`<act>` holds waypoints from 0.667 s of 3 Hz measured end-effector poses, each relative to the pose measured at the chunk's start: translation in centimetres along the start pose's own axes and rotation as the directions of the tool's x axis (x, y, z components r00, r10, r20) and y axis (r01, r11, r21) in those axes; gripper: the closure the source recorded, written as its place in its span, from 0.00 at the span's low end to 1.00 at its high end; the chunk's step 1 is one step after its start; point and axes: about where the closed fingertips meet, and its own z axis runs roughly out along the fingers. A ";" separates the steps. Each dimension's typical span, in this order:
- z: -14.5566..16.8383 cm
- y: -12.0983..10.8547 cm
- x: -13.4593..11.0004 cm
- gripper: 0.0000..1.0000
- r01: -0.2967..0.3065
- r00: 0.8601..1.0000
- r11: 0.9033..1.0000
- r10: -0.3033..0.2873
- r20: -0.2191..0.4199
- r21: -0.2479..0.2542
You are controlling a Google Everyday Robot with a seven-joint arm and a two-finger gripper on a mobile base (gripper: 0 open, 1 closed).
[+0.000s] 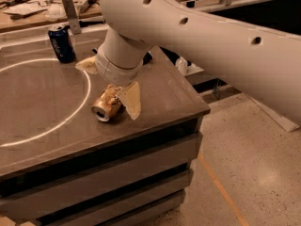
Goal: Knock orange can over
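Note:
The orange can (106, 106) lies on its side on the dark table (42, 107), its silver end facing the front left, just outside the white circle line. My gripper (106, 91) hangs right above it from the big white arm (197, 36). Its tan fingers are spread wide: one fingertip (132, 102) sits against the can's right side, the other (86, 65) points back left, away from the can. The gripper is open and holds nothing.
A dark blue can (61, 43) stands upright at the back left of the table. The table's right edge (188, 91) and front edge are close to the orange can. A cluttered bench (33, 11) runs behind the table. The floor (254, 173) lies to the right.

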 end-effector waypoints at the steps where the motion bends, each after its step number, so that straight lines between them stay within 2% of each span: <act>1: -0.6 0.3 0.1 0.00 -0.011 1.000 1.000 0.011 -0.016 0.010; 2: -1.5 0.4 0.6 0.00 -0.032 0.999 0.999 0.033 -0.030 0.039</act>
